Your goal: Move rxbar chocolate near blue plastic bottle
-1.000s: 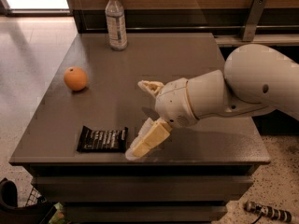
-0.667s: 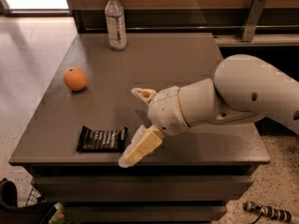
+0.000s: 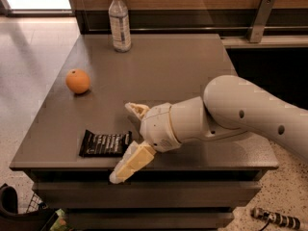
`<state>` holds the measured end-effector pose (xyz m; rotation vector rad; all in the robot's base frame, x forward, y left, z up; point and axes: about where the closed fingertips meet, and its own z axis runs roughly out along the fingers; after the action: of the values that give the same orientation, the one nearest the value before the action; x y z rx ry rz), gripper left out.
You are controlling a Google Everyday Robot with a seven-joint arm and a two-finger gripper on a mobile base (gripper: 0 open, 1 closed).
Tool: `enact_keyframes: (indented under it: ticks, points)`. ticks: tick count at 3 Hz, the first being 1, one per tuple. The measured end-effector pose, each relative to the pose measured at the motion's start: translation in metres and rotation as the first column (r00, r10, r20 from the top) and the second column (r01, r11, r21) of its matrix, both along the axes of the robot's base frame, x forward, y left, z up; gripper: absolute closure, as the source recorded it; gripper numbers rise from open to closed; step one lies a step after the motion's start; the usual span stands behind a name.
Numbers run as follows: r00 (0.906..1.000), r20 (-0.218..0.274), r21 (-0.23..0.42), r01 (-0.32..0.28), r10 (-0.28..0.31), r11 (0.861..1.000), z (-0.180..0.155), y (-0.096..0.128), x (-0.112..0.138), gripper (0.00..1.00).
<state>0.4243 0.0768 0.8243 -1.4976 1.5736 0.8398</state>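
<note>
Presently the gripper [image 3: 122, 142], spread and empty, sits at the right end of the rxbar chocolate [image 3: 103, 143], 7 o'clock on the table [image 3: 192, 71]; clamp squarely across its width before carrying toward the blue plastic bottle [image 3: 120, 23] at 12 o'clock.

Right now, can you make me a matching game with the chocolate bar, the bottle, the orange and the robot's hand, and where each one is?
Things:
1. rxbar chocolate
2. blue plastic bottle
3. orange
4. hand

Places:
A. standing at the back edge of the table
B. open, by one end of the bar
C. lying flat near the front edge
D. alone on the table's left side

Pairs: 1-C, 2-A, 3-D, 4-B
</note>
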Motion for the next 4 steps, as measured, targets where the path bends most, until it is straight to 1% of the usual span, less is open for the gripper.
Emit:
enact_keyframes:
  ticks: [1, 2, 3, 4]
  points:
    - [0.9999, -0.008, 0.028, -0.009, 0.009, 1.0, -0.007, 0.011, 0.0, 0.0]
    - [0.9997, -0.016, 0.051, -0.016, 0.017, 0.999, -0.016, 0.019, -0.001, 0.26]
    - [0.9997, -0.013, 0.048, -0.02, 0.021, 0.999, -0.015, 0.02, -0.002, 0.56]
    - [0.9996, -0.012, 0.047, -0.023, 0.024, 0.999, -0.014, 0.022, -0.003, 0.78]
